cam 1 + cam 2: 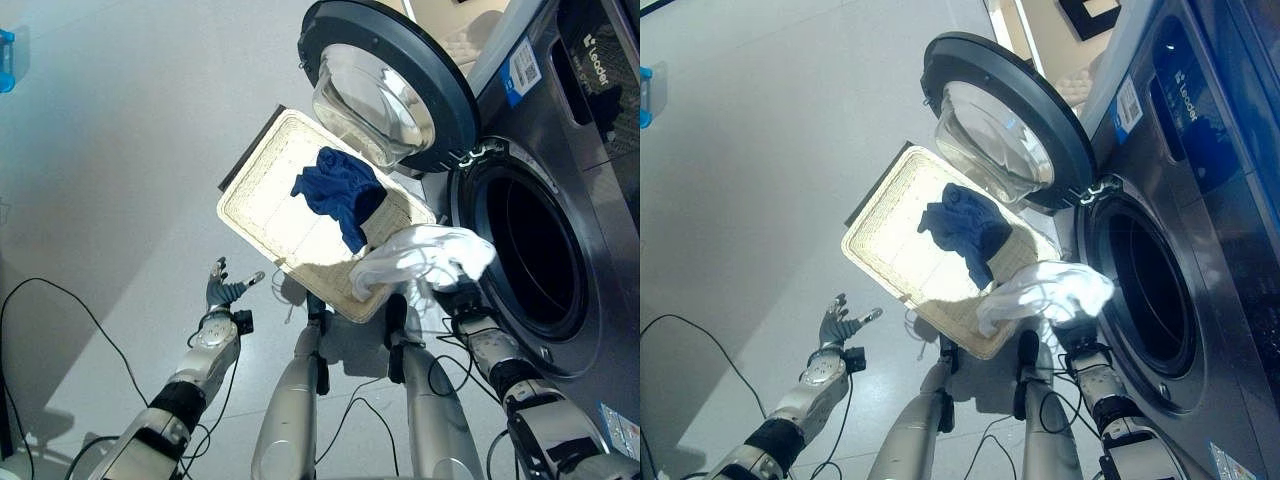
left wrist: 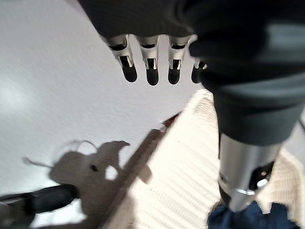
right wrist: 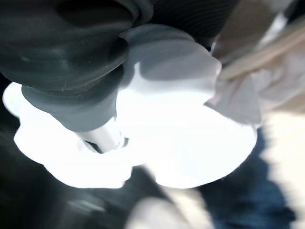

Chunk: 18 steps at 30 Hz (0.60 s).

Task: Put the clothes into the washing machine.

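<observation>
A white garment (image 1: 420, 255) hangs bunched from my right hand (image 1: 462, 300), which is shut on it between the basket's near corner and the drum opening (image 1: 530, 260) of the grey washing machine. Up close, the white cloth (image 3: 190, 138) wraps around the right hand (image 3: 71, 57). A dark blue garment (image 1: 340, 190) lies crumpled in the cream woven basket (image 1: 270, 200) on the floor. My left hand (image 1: 225, 290) hovers open over the bare floor, left of the basket, holding nothing; its fingers (image 2: 151, 67) are straight.
The round machine door (image 1: 385, 80) stands swung open over the basket's far corner. The basket sits close to the machine front. A blue object (image 1: 5, 60) sits at the far left edge. Pale floor spreads out to the left.
</observation>
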### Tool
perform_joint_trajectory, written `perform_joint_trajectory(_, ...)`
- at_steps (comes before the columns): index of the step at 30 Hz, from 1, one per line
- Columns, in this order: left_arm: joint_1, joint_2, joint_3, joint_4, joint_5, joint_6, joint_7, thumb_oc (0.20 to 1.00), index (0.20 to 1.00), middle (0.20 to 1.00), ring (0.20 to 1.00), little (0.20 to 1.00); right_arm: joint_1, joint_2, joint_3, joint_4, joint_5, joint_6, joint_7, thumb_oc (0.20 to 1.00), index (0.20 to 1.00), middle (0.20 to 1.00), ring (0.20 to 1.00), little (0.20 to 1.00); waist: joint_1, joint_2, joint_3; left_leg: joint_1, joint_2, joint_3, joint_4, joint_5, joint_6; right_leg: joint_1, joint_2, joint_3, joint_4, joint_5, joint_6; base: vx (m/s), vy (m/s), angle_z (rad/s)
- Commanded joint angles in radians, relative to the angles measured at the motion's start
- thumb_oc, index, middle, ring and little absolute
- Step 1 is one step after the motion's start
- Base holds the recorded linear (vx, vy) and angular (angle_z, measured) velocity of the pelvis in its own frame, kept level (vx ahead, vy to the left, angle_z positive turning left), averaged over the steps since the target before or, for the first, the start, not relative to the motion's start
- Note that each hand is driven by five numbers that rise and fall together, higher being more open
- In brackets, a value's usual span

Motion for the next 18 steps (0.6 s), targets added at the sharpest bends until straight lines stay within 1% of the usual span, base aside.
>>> perform_joint_trajectory(1, 0.043, 0.010, 0.049, -0.019, 0.034, -0.075, -0.014, 1.000, 1.000, 1.000, 1.000, 1.000, 0.010, -0.045, -0.115, -0.161, 0.262, -0.272, -0.077, 0.200, 0.200, 0.200, 0.200, 0.200, -0.047, -0.033, -0.006, 0.013, -0.099, 0.060, 0.055, -0.134, 0.013, 0.089, 0.008, -0.027, -0.288, 0.167, 0.108, 0.01, -0.087, -0.09)
perform_joint_trajectory(2, 0.061, 0.018, 0.053, -0.024, 0.032, -0.081, -0.023, 1.000, 1.000, 1.000, 1.000, 1.000, 0.012, -0.056, -0.163, -0.197, 0.293, -0.360, -0.101, 0.200, 0.200, 0.200, 0.200, 0.200, -0.048, -0.036, -0.006, 0.017, -0.097, 0.058, 0.055, -0.143, 0.013, 0.094, 0.011, -0.025, -0.289, 0.162, 0.110, 0.01, -0.104, -0.10)
perform_joint_trajectory(3, 0.073, 0.028, 0.057, -0.032, 0.027, -0.086, -0.030, 1.000, 1.000, 1.000, 1.000, 1.000, 0.008, -0.066, -0.227, -0.250, 0.293, -0.480, -0.144, 0.200, 0.200, 0.200, 0.200, 0.200, -0.052, -0.040, -0.006, 0.016, -0.095, 0.057, 0.056, -0.147, 0.013, 0.093, 0.014, -0.024, -0.291, 0.163, 0.111, 0.01, -0.077, -0.15)
perform_joint_trajectory(4, 0.071, 0.030, 0.058, -0.033, 0.027, -0.086, -0.032, 1.000, 1.000, 1.000, 1.000, 1.000, 0.006, -0.067, -0.232, -0.257, 0.293, -0.511, -0.156, 0.200, 0.200, 0.200, 0.200, 0.200, -0.051, -0.041, -0.006, 0.007, -0.095, 0.058, 0.057, -0.141, 0.014, 0.085, 0.014, -0.024, -0.292, 0.171, 0.110, 0.02, -0.063, -0.18)
perform_joint_trajectory(5, 0.083, 0.041, 0.059, -0.040, 0.016, -0.086, -0.042, 1.000, 1.000, 1.000, 1.000, 1.000, 0.013, -0.090, -0.285, -0.309, 0.293, -0.653, -0.191, 0.200, 0.200, 0.200, 0.200, 0.200, -0.056, -0.044, -0.006, 0.014, -0.093, 0.054, 0.057, -0.152, 0.015, 0.093, 0.018, -0.021, -0.293, 0.165, 0.112, 0.02, -0.037, -0.21)
perform_joint_trajectory(6, 0.087, 0.045, 0.056, -0.044, 0.010, -0.087, -0.041, 1.000, 1.000, 1.000, 1.000, 1.000, 0.014, -0.103, -0.307, -0.328, 0.293, -0.744, -0.200, 0.200, 0.200, 0.200, 0.200, 0.200, -0.059, -0.047, -0.006, 0.014, -0.092, 0.052, 0.057, -0.153, 0.016, 0.093, 0.020, -0.020, -0.294, 0.166, 0.112, 0.05, -0.057, -0.18)
perform_joint_trajectory(7, 0.090, 0.056, 0.053, -0.056, 0.003, -0.082, -0.044, 1.000, 1.000, 1.000, 1.000, 1.000, 0.016, -0.126, -0.335, -0.345, 0.238, -0.910, -0.273, 0.200, 0.200, 0.200, 0.200, 0.200, -0.063, -0.049, -0.006, 0.013, -0.093, 0.048, 0.057, -0.154, 0.017, 0.092, 0.023, -0.016, -0.297, 0.168, 0.111, 0.03, -0.084, -0.17)
perform_joint_trajectory(8, 0.091, 0.075, 0.055, -0.092, -0.009, -0.051, -0.046, 1.000, 1.000, 1.000, 1.000, 1.000, 0.018, -0.175, -0.387, -0.439, -0.158, -1.110, -0.612, 0.200, 0.200, 0.200, 0.200, 0.200, -0.074, -0.054, -0.006, 0.005, -0.093, 0.046, 0.062, -0.152, 0.019, 0.084, 0.029, -0.009, -0.300, 0.180, 0.109, 0.05, -0.082, -0.14)
perform_joint_trajectory(9, 0.092, 0.076, 0.055, -0.103, -0.012, -0.039, -0.047, 1.000, 1.000, 1.000, 1.000, 1.000, 0.019, -0.194, -0.403, -0.462, -0.282, -1.126, -0.727, 0.200, 0.200, 0.200, 0.200, 0.200, -0.078, -0.055, -0.006, 0.010, -0.093, 0.042, 0.064, -0.160, 0.019, 0.088, 0.031, -0.006, -0.299, 0.175, 0.111, 0.02, -0.078, -0.17)
perform_joint_trajectory(10, 0.088, 0.079, 0.057, -0.115, -0.014, -0.029, -0.051, 1.000, 1.000, 1.000, 1.000, 1.000, 0.019, -0.223, -0.422, -0.490, -0.458, -1.139, -0.915, 0.407, 0.407, 0.407, 0.407, 0.407, -0.082, -0.058, -0.006, -0.004, -0.095, 0.041, 0.068, -0.152, 0.020, 0.076, 0.031, -0.004, -0.300, 0.185, 0.110, 0.01, -0.045, -0.14)
perform_joint_trajectory(11, 0.084, 0.078, 0.057, -0.121, -0.014, -0.021, -0.054, 1.000, 1.000, 1.000, 1.000, 1.000, 0.020, -0.240, -0.431, -0.521, -0.614, -1.131, -1.110, 0.671, 0.671, 0.671, 0.671, 0.671, -0.084, -0.058, -0.006, -0.011, -0.095, 0.039, 0.073, -0.152, 0.019, 0.070, 0.031, -0.002, -0.299, 0.186, 0.110, -0.02, -0.046, -0.14)
perform_joint_trajectory(12, 0.081, 0.077, 0.057, -0.123, -0.013, -0.017, -0.055, 1.000, 1.000, 1.000, 1.000, 1.000, 0.021, -0.242, -0.431, -0.544, -0.675, -1.125, -1.187, 1.000, 1.000, 1.000, 1.000, 1.000, -0.085, -0.058, -0.006, -0.014, -0.095, 0.039, 0.076, -0.153, 0.019, 0.067, 0.031, -0.001, -0.298, 0.186, 0.110, 0.00, -0.035, -0.14)
perform_joint_trajectory(13, 0.079, 0.075, 0.055, -0.121, -0.013, -0.015, -0.057, 1.000, 1.000, 1.000, 1.000, 1.000, 0.024, -0.237, -0.431, -0.558, -0.709, -1.133, -1.239, 1.000, 1.000, 1.000, 1.000, 1.000, -0.086, -0.058, -0.006, -0.019, -0.096, 0.037, 0.081, -0.152, 0.017, 0.064, 0.031, 0.001, -0.295, 0.187, 0.110, 0.02, -0.061, -0.20)
perform_joint_trajectory(14, 0.063, 0.065, 0.048, -0.098, -0.015, -0.013, -0.072, 1.000, 1.000, 1.000, 1.000, 1.000, 0.032, -0.208, -0.414, -0.572, -0.597, -1.137, -1.210, 1.000, 1.000, 1.000, 1.000, 1.000, -0.088, -0.060, -0.006, -0.031, -0.097, 0.030, 0.095, -0.153, 0.015, 0.057, 0.029, 0.000, -0.290, 0.188, 0.110, 0.02, -0.061, -0.21)
perform_joint_trajectory(15, 0.052, 0.061, 0.042, -0.086, -0.017, -0.016, -0.077, 1.000, 1.000, 1.000, 1.000, 1.000, 0.034, -0.196, -0.407, -0.570, -0.345, -1.097, -0.971, 1.000, 1.000, 1.000, 1.000, 1.000, -0.090, -0.061, -0.006, -0.038, -0.100, 0.028, 0.099, -0.152, 0.016, 0.054, 0.025, -0.003, -0.293, 0.192, 0.108, 0.02, -0.054, -0.13)
perform_joint_trajectory(16, 0.048, 0.058, 0.037, -0.085, -0.019, -0.015, -0.081, 1.000, 1.000, 1.000, 1.000, 1.000, 0.030, -0.188, -0.399, -0.572, -0.241, -1.073, -0.884, 1.000, 1.000, 1.000, 1.000, 1.000, -0.088, -0.059, -0.006, -0.040, -0.101, 0.027, 0.100, -0.151, 0.016, 0.052, 0.023, -0.004, -0.294, 0.193, 0.108, 0.00, 0.000, 0.00)
perform_joint_trajectory(17, 0.044, 0.054, 0.027, -0.079, -0.023, -0.016, -0.088, 1.000, 1.000, 1.000, 1.000, 1.000, 0.029, -0.170, -0.390, -0.566, 0.072, -0.979, -0.623, 1.000, 1.000, 1.000, 1.000, 1.000, -0.085, -0.055, -0.006, -0.042, -0.102, 0.026, 0.100, -0.149, 0.016, 0.053, 0.020, -0.008, -0.298, 0.195, 0.107, 0.05, -0.015, 0.04)
perform_joint_trajectory(18, 0.050, 0.047, 0.014, -0.073, -0.023, -0.022, -0.091, 1.000, 1.000, 1.000, 1.000, 1.000, 0.032, -0.152, -0.386, -0.527, 0.293, -0.858, -0.401, 1.000, 1.000, 1.000, 1.000, 1.000, -0.082, -0.047, -0.006, -0.028, -0.102, 0.023, 0.102, -0.161, 0.015, 0.069, 0.018, -0.013, -0.296, 0.183, 0.108, 0.01, -0.016, 0.14)
